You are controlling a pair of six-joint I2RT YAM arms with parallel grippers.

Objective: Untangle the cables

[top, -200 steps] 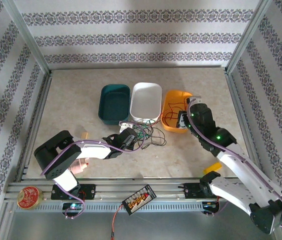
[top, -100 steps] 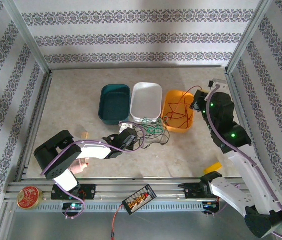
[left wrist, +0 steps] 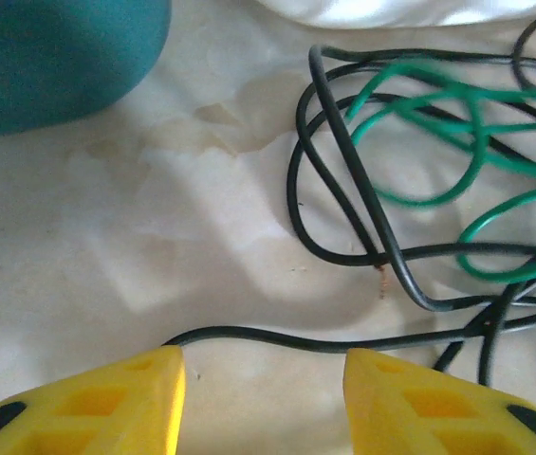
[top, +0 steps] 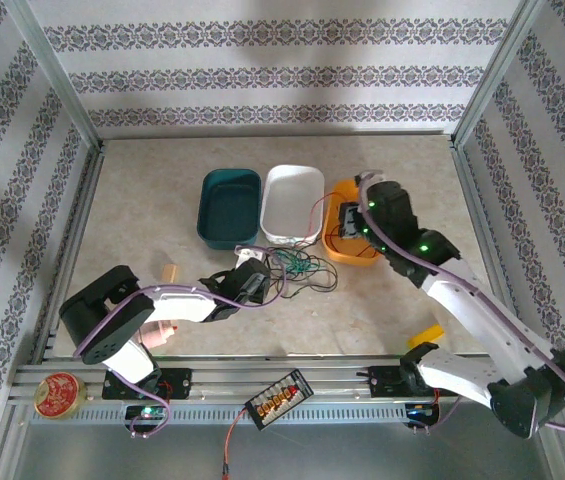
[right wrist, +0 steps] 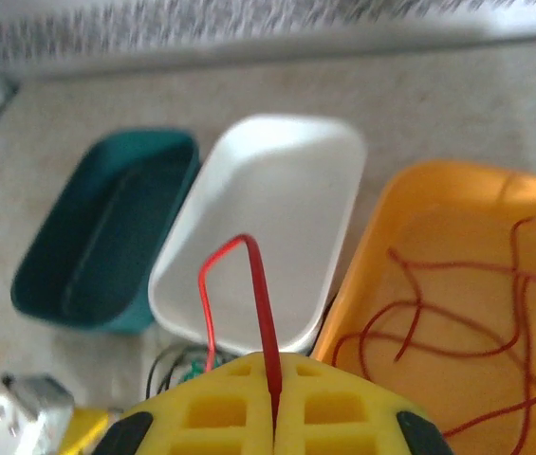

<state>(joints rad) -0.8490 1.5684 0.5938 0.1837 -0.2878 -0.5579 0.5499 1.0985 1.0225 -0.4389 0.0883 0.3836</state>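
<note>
The cables lie tangled in front of the white bin: black cable (left wrist: 343,204) and green cable (left wrist: 438,142) loops overlap on the table, seen from above as a tangle (top: 300,268). My left gripper (left wrist: 263,365) is open and low over the table. One black strand runs across just ahead of its yellow fingertips (left wrist: 149,379), unclamped. My right gripper (right wrist: 274,379) is shut on a red cable (right wrist: 260,284), which arches up over the white bin and drops toward the tangle. From above, the right gripper (top: 344,230) hovers over the orange bin's left part.
A teal bin (top: 229,207), a white bin (top: 294,200) and an orange bin (top: 354,257) stand in a row; the orange one holds loose red strands (right wrist: 457,313). A black connector strip (top: 279,397) and a red tin (top: 55,393) sit on the front rail.
My left gripper has opened its fingers. The right arm has swung from the orange bin's far right side back left over the bin, still shut on the red cable.
</note>
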